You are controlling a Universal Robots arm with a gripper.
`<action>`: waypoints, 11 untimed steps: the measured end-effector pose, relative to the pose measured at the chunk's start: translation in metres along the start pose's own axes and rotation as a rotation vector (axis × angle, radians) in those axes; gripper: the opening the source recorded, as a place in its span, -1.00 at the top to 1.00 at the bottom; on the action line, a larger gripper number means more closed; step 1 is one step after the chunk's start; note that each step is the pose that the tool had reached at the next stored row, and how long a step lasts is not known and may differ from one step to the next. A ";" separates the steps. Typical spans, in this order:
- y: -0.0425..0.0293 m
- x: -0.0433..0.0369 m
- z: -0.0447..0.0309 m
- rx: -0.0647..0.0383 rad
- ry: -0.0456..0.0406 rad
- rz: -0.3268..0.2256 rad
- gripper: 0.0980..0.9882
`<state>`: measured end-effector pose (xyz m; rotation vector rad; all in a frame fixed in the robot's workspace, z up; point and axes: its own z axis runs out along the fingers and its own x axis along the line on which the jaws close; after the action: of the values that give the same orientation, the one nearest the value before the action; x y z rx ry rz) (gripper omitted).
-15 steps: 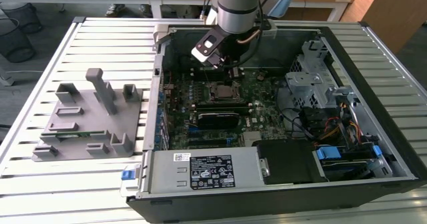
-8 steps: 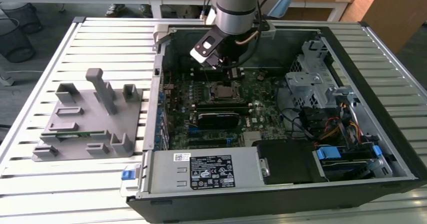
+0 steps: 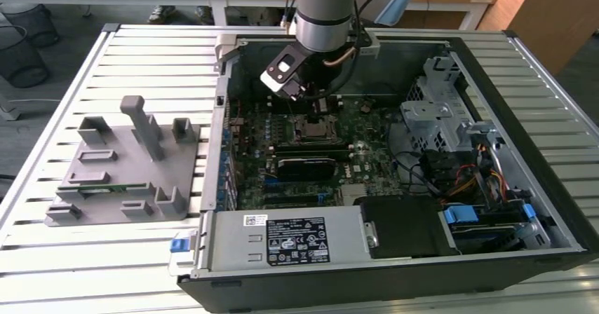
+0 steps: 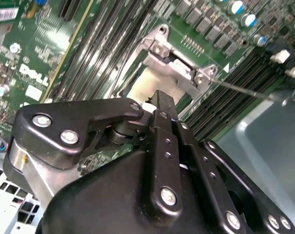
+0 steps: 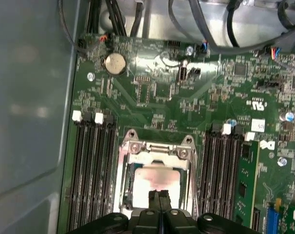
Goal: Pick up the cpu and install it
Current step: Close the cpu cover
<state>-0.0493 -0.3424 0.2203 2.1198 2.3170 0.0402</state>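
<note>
Slatted metal bench [image 3: 140, 55], desks behind it. An open PC case [image 3: 524, 62] lies flat on the bench with the mobo facing up.

- The cpu [image 5: 155, 178] is a pale silvery square lying inside the socket frame [image 5: 157, 148], mid-board. In both wrist views it looks level in the frame opening. You can't tell whether it's fully seated.
- The second wrist view gives you the same chip [image 4: 142, 90] just past the finger ends, with the frame's hinge end [image 4: 179, 66] beyond it.
- The gripper [image 5: 159, 197] hangs over the near edge of the chip. Fingers are pressed together, only a thin seam between them, and nothing is visibly pinched. Tip contact with the lid: can't tell.
- In the exterior view the gripper [image 3: 313, 104] points down at the socket from the arm's wrist.
- Handling, as a judgement: light, thin, stiff part. The metal lid is prob. slick, and the underside contacts and socket pins are the fragile bit. Best hold is on two opposite rim edges, kept level, with no drag across the socket.
- Around the socket: black memory slots [image 5: 91, 170] flank it on both sides, with a green stick [image 5: 246, 180] standing in the nearer bank. A coin cell [image 5: 114, 63] sits toward the case wall.
- Outside the case, on the exterior view's left, is a grey parts fixture [image 3: 122, 174]. The PSU [image 3: 290, 237] sits at the case's near end.
</note>
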 end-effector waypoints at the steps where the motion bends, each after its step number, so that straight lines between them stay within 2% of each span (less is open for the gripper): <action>1: -0.0020 0.0002 0.0010 0.000 0.0003 0.000 0.98; 5: -0.0077 0.0006 0.0047 0.000 0.0001 -0.002 0.98; 11: -0.0116 0.0008 0.0112 0.000 0.0003 -0.010 0.98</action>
<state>-0.0607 -0.3425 0.2089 2.1082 2.3278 0.0404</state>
